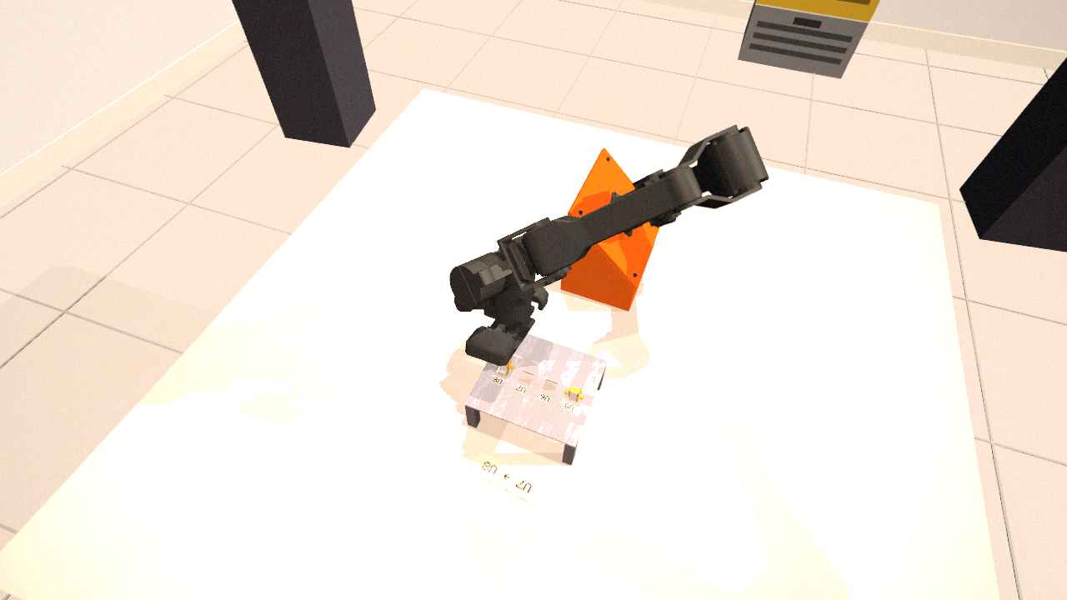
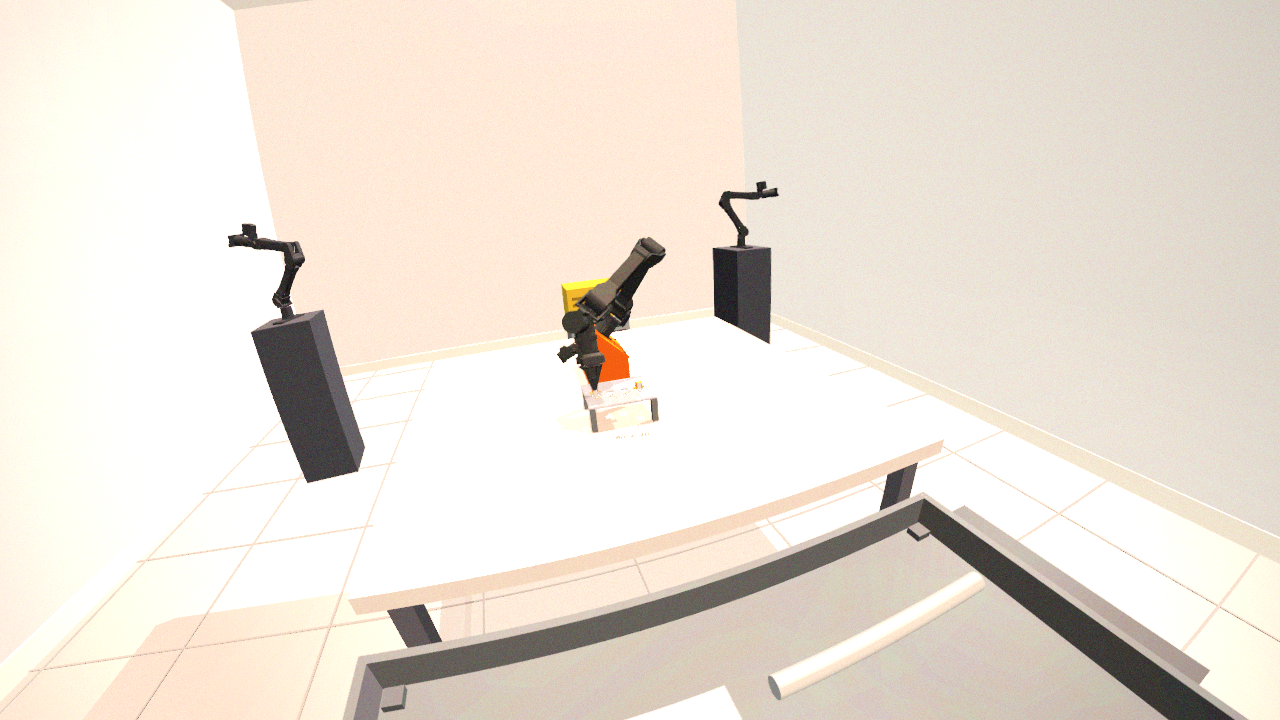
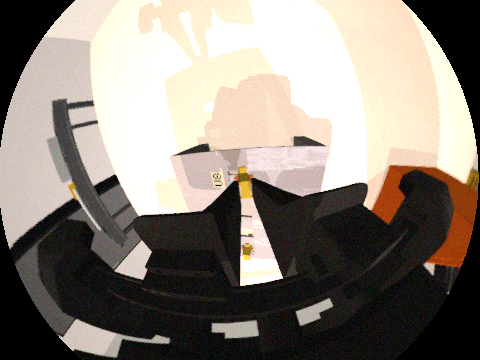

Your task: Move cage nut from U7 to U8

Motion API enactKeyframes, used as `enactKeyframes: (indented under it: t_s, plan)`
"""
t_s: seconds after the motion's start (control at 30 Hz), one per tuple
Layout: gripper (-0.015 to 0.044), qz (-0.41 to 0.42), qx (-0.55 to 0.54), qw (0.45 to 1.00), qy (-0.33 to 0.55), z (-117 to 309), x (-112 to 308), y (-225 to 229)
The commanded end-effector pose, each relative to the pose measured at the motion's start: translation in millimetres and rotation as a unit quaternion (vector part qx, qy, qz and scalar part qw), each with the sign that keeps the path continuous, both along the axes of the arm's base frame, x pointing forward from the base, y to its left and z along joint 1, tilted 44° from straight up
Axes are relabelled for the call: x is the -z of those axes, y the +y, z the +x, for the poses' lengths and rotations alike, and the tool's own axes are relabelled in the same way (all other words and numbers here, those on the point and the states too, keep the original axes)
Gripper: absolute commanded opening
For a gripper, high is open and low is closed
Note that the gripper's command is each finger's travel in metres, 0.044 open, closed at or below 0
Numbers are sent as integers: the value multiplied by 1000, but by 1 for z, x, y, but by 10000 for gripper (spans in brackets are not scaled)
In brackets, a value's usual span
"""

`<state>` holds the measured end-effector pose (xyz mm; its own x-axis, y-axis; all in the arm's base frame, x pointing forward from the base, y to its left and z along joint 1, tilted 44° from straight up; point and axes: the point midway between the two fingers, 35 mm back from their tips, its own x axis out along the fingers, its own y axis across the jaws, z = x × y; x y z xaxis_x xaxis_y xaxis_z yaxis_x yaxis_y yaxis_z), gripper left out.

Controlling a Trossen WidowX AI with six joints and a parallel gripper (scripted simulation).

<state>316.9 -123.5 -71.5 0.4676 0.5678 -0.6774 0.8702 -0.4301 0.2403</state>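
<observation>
The clipped wings under the rail plate (image 1: 538, 417) (image 2: 626, 400) (image 3: 300, 156) are hidden, apparently by the plate.
</observation>
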Motion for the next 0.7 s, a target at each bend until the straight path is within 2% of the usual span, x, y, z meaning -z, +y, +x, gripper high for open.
enactKeyframes:
  t_s: [0.0, 0.67]
  plan:
    - [26, -3, -5, 1000, 1, 2, -1, -2]
    - [26, 0, -17, 1000, 13, 3, -1, -2]
